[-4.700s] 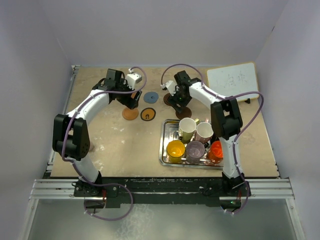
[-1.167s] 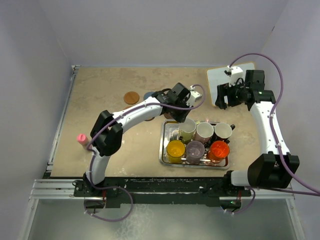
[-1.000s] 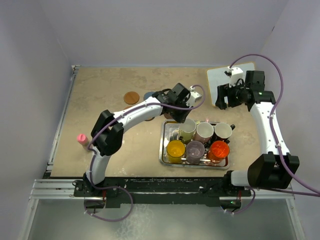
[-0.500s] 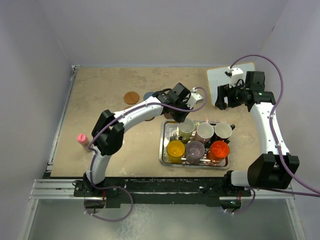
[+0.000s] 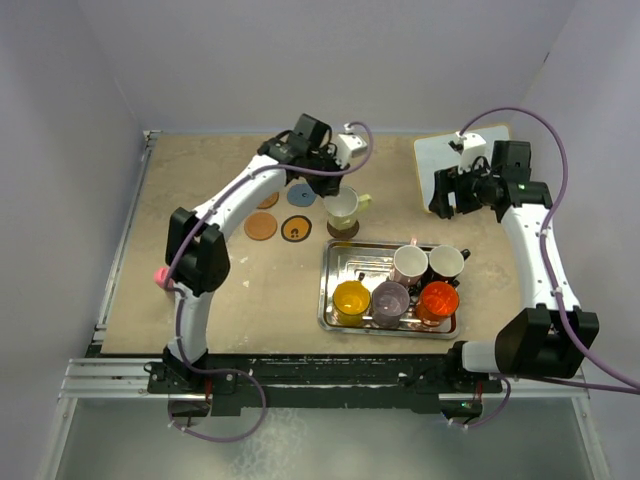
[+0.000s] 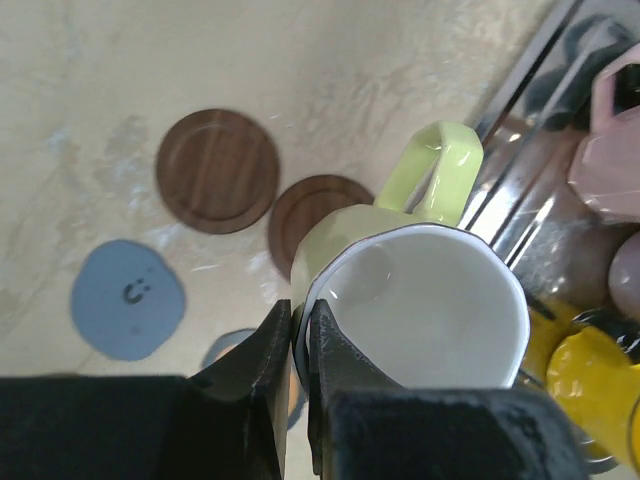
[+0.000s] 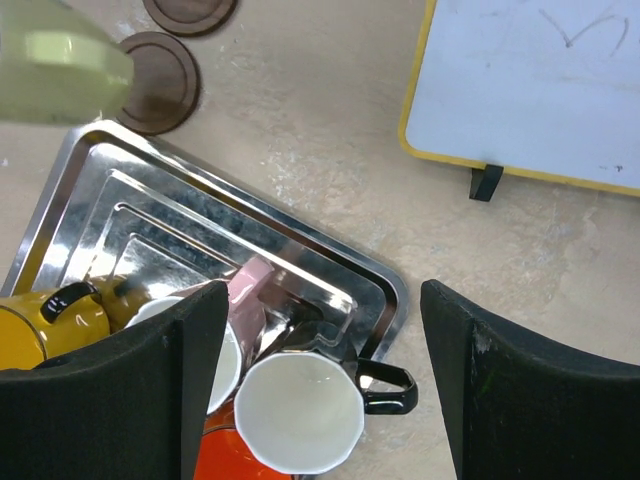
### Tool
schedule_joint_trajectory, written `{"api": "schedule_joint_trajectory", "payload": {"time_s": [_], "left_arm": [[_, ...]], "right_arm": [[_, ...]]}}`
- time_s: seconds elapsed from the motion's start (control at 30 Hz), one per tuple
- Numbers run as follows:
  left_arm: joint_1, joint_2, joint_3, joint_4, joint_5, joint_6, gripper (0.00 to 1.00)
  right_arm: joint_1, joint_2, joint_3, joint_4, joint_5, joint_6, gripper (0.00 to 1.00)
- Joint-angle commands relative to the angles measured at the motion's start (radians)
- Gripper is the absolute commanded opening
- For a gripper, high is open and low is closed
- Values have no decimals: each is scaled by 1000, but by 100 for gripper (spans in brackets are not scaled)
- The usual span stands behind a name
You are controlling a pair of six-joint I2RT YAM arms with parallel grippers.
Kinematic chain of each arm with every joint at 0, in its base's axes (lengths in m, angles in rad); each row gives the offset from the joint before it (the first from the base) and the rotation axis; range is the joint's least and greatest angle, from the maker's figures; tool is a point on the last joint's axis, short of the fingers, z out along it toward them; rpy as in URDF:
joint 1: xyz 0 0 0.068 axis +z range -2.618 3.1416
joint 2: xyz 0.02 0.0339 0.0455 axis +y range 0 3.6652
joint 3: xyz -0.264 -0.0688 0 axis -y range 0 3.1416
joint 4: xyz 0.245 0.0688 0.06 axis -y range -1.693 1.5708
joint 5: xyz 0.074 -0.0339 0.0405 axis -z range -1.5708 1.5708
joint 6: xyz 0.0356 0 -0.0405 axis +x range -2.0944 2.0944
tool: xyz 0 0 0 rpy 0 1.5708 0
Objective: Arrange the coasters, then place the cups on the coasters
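My left gripper (image 6: 300, 335) is shut on the rim of the pale yellow-cream cup (image 6: 420, 320), one finger inside and one outside. That cup (image 5: 342, 207) hangs over a dark brown coaster (image 5: 343, 230), just behind the tray; whether it touches I cannot tell. A second dark brown coaster (image 6: 218, 170) and the blue coaster (image 6: 128, 298) lie nearby. An orange-brown coaster (image 5: 262, 227) and the orange, black-ringed coaster (image 5: 295, 229) lie to the left. My right gripper (image 7: 325, 300) is open near the front left edge of the whiteboard.
The steel tray (image 5: 335, 272) holds the yellow-orange (image 5: 351, 298), greyish-purple (image 5: 390, 299) and orange-red (image 5: 438, 298) cups too. A whiteboard (image 5: 465, 150) lies at the back right. A small pink bottle (image 5: 160, 275) stands at the left edge.
The left gripper closed on the pale yellow-cream cup, lifted it out of the tray and carried it back over the dark brown coaster. The right arm rose and moved to the right.
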Motion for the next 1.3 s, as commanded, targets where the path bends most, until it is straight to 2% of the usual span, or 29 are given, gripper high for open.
{"api": "schedule_joint_trajectory", "payload": {"time_s": [0.0,0.2,0.6,0.83,1.27], "left_arm": [[86,-24,91,-2,135,115,3],[233,19,185,-90,207,267,3],[453,129,295,-191,256,423,3],[515,222,422,-299,247,515,3],[535,274,453,-311,255,519,3]], "right_arm": [[-5,5,70,-12,-88,-23,80],[10,61,112,-11,-112,-26,79],[34,120,118,-3,-95,-22,79],[36,139,120,-4,-91,-24,79],[39,148,113,-6,-80,-31,79]]}}
